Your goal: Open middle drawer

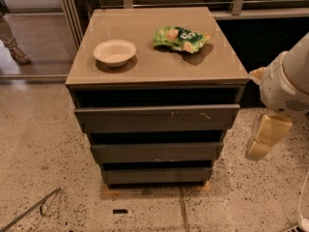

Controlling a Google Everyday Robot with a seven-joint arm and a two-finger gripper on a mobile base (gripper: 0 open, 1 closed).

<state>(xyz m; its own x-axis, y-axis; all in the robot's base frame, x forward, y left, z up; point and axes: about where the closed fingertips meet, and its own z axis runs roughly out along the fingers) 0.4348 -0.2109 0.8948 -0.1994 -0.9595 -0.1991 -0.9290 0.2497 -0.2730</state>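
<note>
Nothing legible: the green snack bag (181, 37) on the bench (145, 69) bears white marks that cannot be read. The pincer (258, 146) hangs low, right of the bench.

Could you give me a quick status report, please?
Gripper hanging right of cabinet, not touching it. Middle drawer untouched. Bowl and snack bag on top, not in the way.
</note>
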